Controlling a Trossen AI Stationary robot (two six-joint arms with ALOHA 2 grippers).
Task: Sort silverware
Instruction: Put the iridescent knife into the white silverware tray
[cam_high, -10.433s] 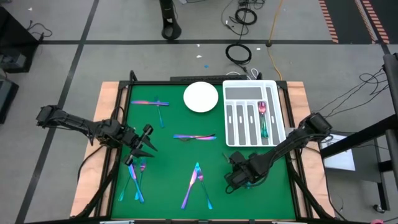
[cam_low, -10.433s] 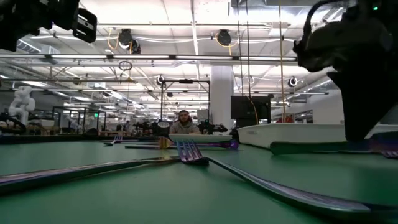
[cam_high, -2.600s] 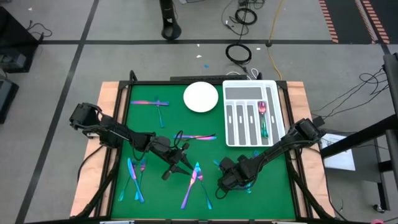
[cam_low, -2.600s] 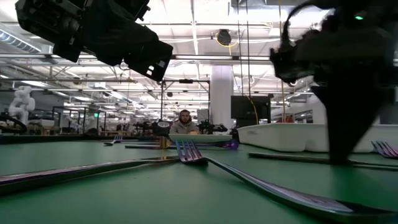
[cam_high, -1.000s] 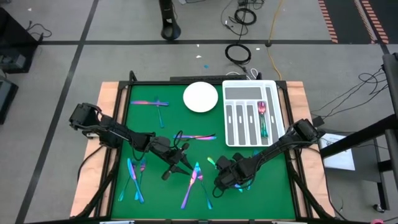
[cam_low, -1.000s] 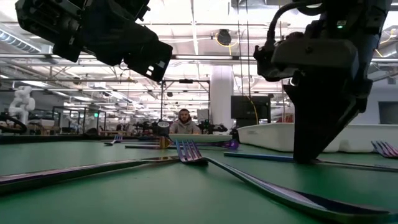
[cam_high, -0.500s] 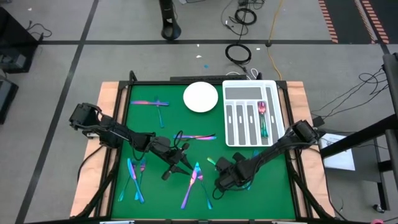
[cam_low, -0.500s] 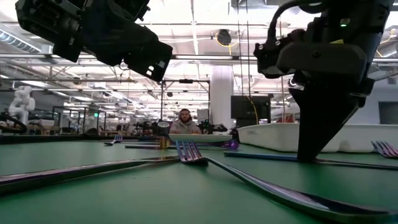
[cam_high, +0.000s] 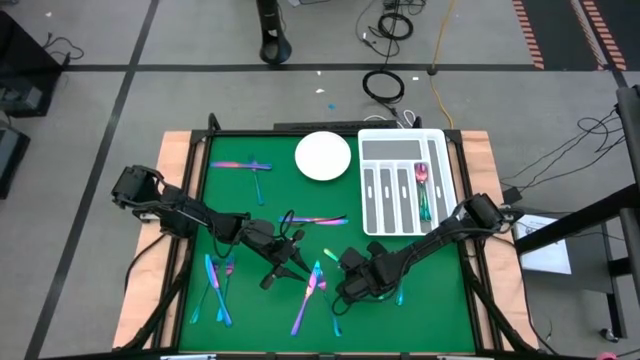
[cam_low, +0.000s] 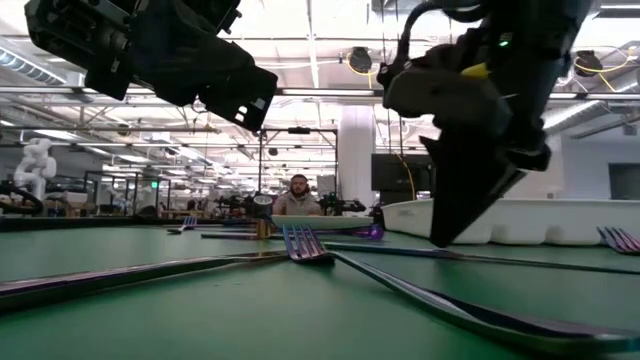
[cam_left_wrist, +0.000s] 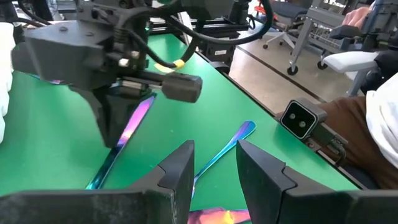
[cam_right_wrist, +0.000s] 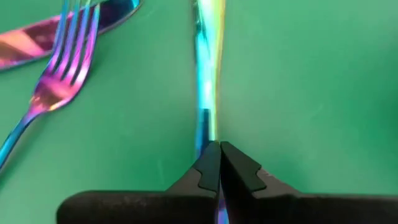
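The right claw (cam_right_wrist: 214, 163) is pressed together on the end of a slim iridescent utensil (cam_right_wrist: 208, 74), most likely a knife though its far end is cut off, and that piece runs straight ahead from the fingertips, its long axis in line with the claw's own reach. In the high view the right claw (cam_high: 345, 283) sits low on the green surface (cam_high: 400, 320) near its front middle, with the white slotted tray (cam_high: 405, 183) lying behind it and to its right, well apart; so any carry, as I judge it, goes back and right, and the piece would need turning to lie along a slot. The right arm is plainly the nearer one to both the piece and the tray. The left claw (cam_high: 282, 265), fingers apart with nothing between them, hovers just beside, to the left. The clamped piece is thin and flat, shining teal to yellow to pink along its length; a fork (cam_right_wrist: 59, 65) of the same finish lies near it, crossing a knife blade (cam_right_wrist: 37, 43). Forks already rest in one tray slot.
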